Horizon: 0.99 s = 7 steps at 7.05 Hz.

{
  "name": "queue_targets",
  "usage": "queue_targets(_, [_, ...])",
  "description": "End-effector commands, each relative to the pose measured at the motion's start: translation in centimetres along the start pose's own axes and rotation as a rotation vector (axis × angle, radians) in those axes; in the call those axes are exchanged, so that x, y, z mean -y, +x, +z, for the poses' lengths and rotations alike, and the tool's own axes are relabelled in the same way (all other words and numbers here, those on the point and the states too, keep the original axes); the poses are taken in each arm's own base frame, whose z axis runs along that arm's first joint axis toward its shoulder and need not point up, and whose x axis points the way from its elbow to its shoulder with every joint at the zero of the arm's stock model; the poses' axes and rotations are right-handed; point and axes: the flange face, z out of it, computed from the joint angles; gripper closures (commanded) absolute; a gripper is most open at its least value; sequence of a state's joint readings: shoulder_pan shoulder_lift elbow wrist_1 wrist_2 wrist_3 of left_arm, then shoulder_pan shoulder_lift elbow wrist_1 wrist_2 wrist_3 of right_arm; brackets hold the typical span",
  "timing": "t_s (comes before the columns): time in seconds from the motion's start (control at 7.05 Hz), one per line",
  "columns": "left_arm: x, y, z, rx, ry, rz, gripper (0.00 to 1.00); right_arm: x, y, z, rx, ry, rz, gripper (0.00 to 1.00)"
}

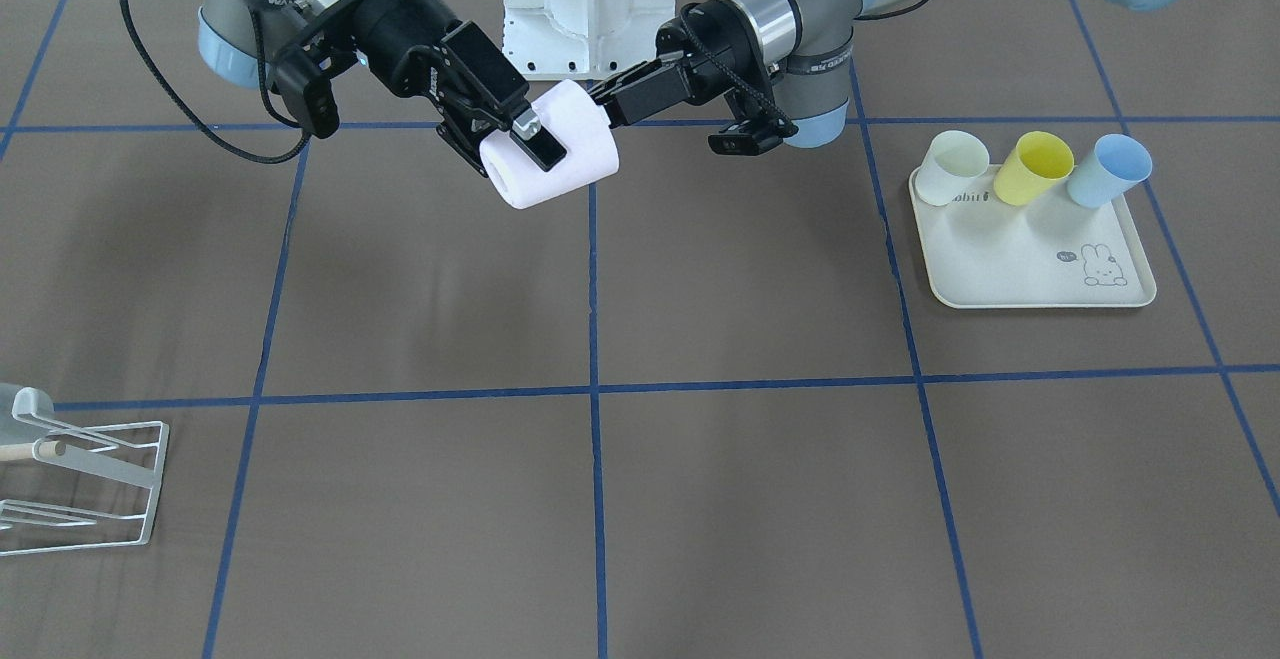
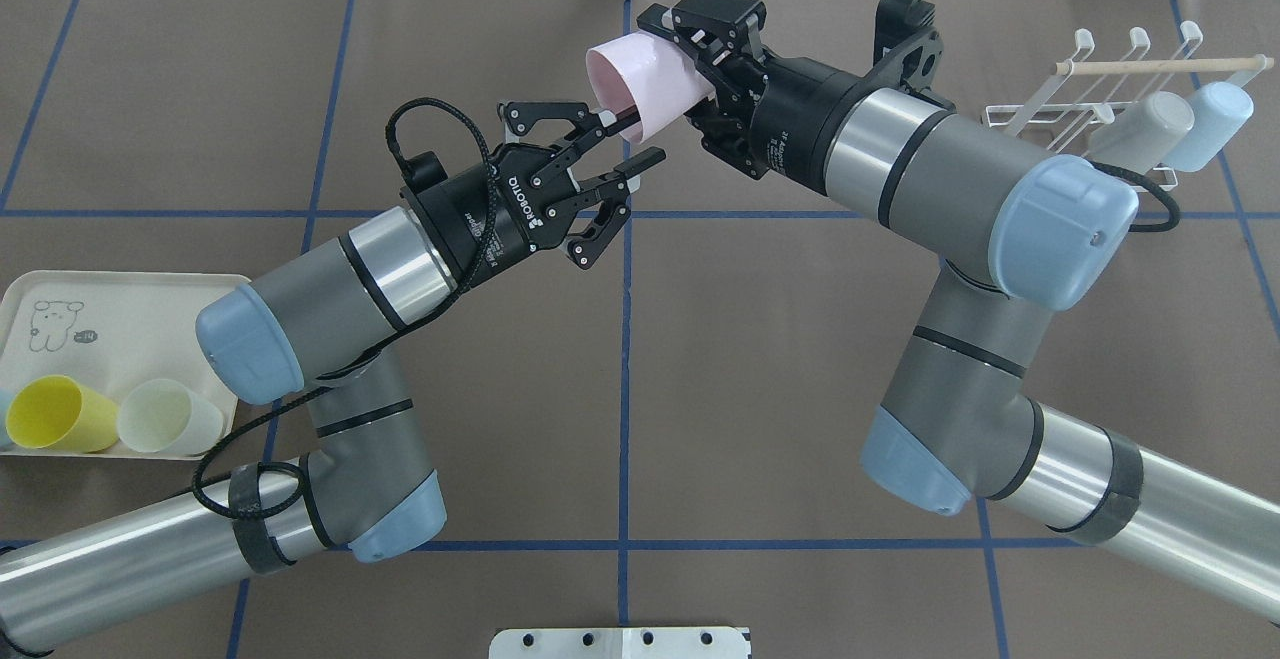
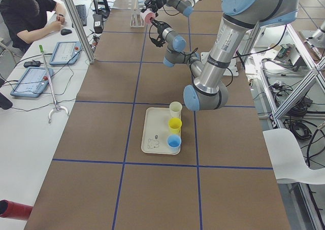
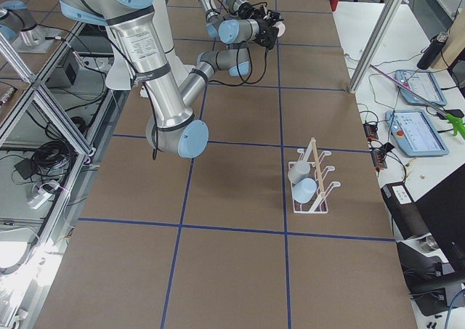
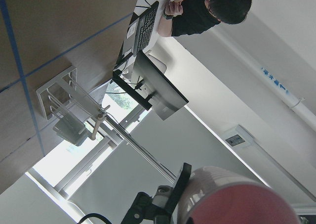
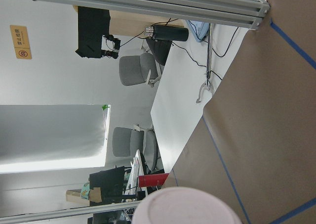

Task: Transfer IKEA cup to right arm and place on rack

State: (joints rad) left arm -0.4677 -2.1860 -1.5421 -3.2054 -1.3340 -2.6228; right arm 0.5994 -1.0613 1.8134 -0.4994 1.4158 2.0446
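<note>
While the right arm [image 2: 960, 179] is reaching over the middle of the brown paper-covered bench [image 1: 700, 289] with its blue tape grid, its right claw [image 2: 690, 69] is clamping the pale pink plastic cup [image 2: 650, 89] across the body, one black finger on each side of the wall. The cup is hanging clear above the bench, tipped on its side, with its open mouth pointing at the left claw [image 2: 630, 136]. That left claw is standing spread open at the rim: its upper finger is reaching to the mouth of the cup and its lower finger is lying outside and apart from the wall, so it is not pinching anything.

Well apart from the cup, the white wire-frame drying rack [image 2: 1040, 104] with its light wooden rod is sitting near the bench's far edge on the robot's right. It is already carrying a grey plastic cup [image 2: 1140, 129] and a pale blue plastic cup [image 2: 1210, 119], side by side on the prongs.

On the robot's left, a cream rectangular tray with a rabbit print [image 1: 1030, 259] is holding an off-white cup [image 1: 950, 167], a yellow cup [image 1: 1040, 167] and a light blue cup [image 1: 1108, 169] in a row along one edge.
</note>
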Motion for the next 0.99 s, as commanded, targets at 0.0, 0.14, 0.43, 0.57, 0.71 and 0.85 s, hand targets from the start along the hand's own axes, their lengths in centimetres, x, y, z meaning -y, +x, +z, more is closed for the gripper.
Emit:
queue_targets(0.0, [0.1, 0.0, -0.2, 0.0, 0.002, 0.022, 0.0, 0.2, 0.2, 0.1, 0.007, -0.001, 0.001, 1.0])
queue_targets(0.14, [0.3, 0.0, -0.3, 0.001, 0.004, 0.023, 0.0, 0.3, 0.1, 0.1, 0.009, -0.001, -0.001, 1.0])
queue_targets(0.43, [0.5, 0.4, -0.5, -0.001, 0.003, 0.047, 0.0, 2.6, -1.2, -0.2, 0.026, 0.033, -0.01, 1.0])
queue_targets(0.57, [0.6, 0.8, -1.8, 0.002, 0.002, 0.108, 0.0, 5.0, -2.4, -0.6, 0.033, 0.076, -0.026, 1.0])
queue_targets(0.71, [0.9, 1.3, -4.5, 0.011, 0.009, 0.187, 0.0, 7.9, -2.6, -0.8, -0.002, 0.145, -0.061, 1.0])
queue_targets(0.85, [2.2, 1.4, -7.7, 0.033, 0.035, 0.244, 0.0, 9.7, -2.3, -0.1, -0.114, 0.218, -0.183, 1.0])
